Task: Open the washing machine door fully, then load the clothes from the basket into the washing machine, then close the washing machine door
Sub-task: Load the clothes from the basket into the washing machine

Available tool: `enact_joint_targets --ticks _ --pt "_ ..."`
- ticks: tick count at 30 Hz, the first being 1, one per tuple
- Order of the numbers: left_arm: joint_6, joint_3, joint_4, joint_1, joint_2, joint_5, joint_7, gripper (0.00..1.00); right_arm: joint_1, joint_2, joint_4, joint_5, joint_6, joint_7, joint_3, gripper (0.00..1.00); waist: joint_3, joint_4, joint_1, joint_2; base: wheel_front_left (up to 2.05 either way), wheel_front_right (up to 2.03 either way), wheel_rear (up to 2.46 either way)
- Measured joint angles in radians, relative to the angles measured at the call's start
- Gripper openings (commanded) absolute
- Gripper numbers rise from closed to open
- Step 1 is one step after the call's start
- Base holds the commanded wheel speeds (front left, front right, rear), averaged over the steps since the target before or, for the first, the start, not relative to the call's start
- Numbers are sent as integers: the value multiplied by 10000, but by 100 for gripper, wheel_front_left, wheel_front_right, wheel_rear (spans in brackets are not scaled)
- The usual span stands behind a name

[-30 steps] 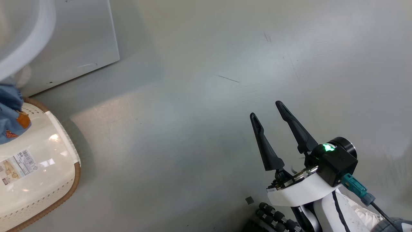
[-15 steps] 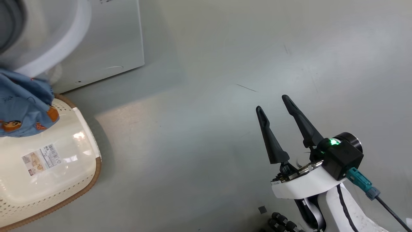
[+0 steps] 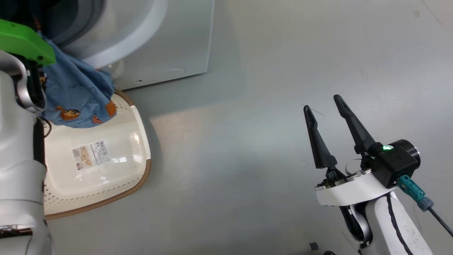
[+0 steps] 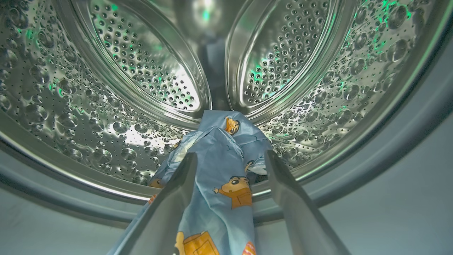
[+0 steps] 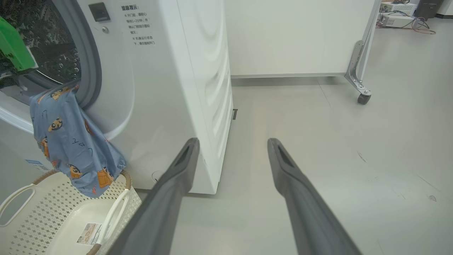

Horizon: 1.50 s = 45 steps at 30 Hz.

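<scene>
Since a second ago my head has swung round, so the basket (image 3: 138, 182) and the washing machine (image 3: 170, 42) sit nearer the middle of the head view, and my left forearm (image 3: 17, 159) with its green cover (image 3: 21, 40) has come in at the left edge; that shift is the camera's, not theirs. My left gripper (image 4: 230, 154) is at the mouth of the perforated steel drum (image 4: 106, 106), its two fingers spread wide and pinching nothing. The blue garment (image 4: 219, 198), printed with small orange-brown cartoon figures, runs up between those fingers; whether it brushes them I cannot tell. Its upper end lies on the low front of the drum, and the rest goes out over the grey gasket (image 4: 389, 141). From the right wrist view it hangs down the white front of the machine, its lower edge reaching the back rim of the basket, which stands on the floor (image 3: 230, 141) just in front of the washer. The basket's inner floor is bare but for its label (image 3: 90, 158). My right gripper (image 3: 321, 102) is well apart from all this, out to the right above the grey floor, its fingers parted and empty, pointing toward the machine's front corner.
</scene>
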Motion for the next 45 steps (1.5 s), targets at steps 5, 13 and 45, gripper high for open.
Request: enact_joint_targets --ticks 5,13,45 --pt "-180 -182 -449 688 -497 -146 -290 100 -1 -205 17 -96 0 0 -387 100 -105 658 0 0 0 0 0" --pt "-339 -387 -1204 2359 -1032 -203 -437 100 5 -368 31 -274 0 0 -652 100 -335 1711 0 0 0 0 0" --pt "-531 -50 -5039 7754 -1528 -416 -525 100 278 -594 -38 -426 2 0 -842 100 -919 2694 0 0 0 0 0"
